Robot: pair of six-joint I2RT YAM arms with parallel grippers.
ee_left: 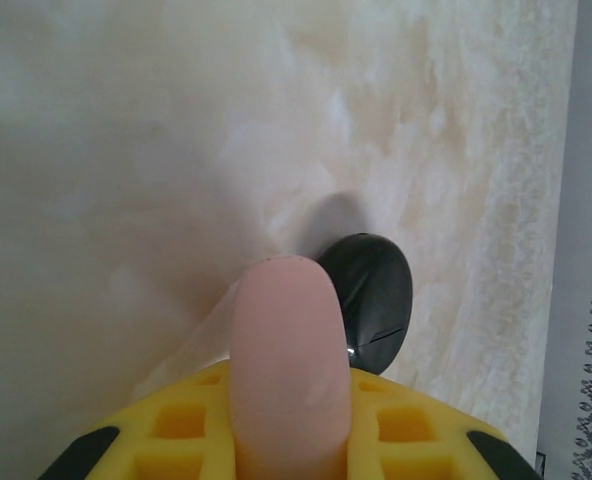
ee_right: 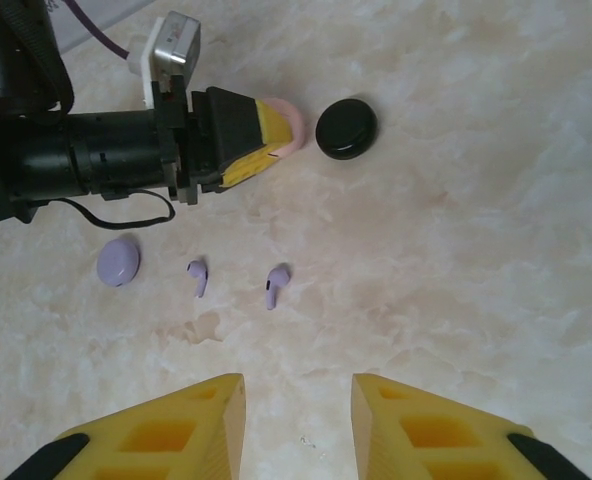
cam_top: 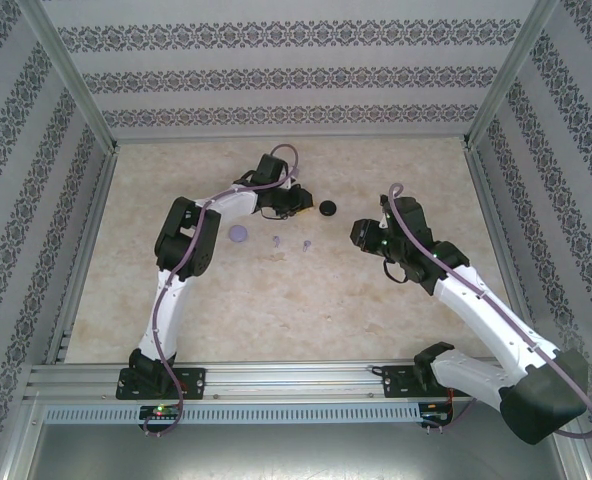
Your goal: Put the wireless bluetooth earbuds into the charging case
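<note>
While the left claw (ee_right: 268,140) pinches a pale pink case (ee_left: 288,350) beside the black case (ee_right: 346,128), the right claw (ee_right: 298,395) hangs spread near two lilac earbuds (ee_right: 276,284).

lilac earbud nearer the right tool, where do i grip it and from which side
Probably from straight above, pinching the lilac earbud across its thin stem just below the bulbous head: it lies flat on the table, stem pointing roughly towards the right tool, well apart from its twin.
</note>
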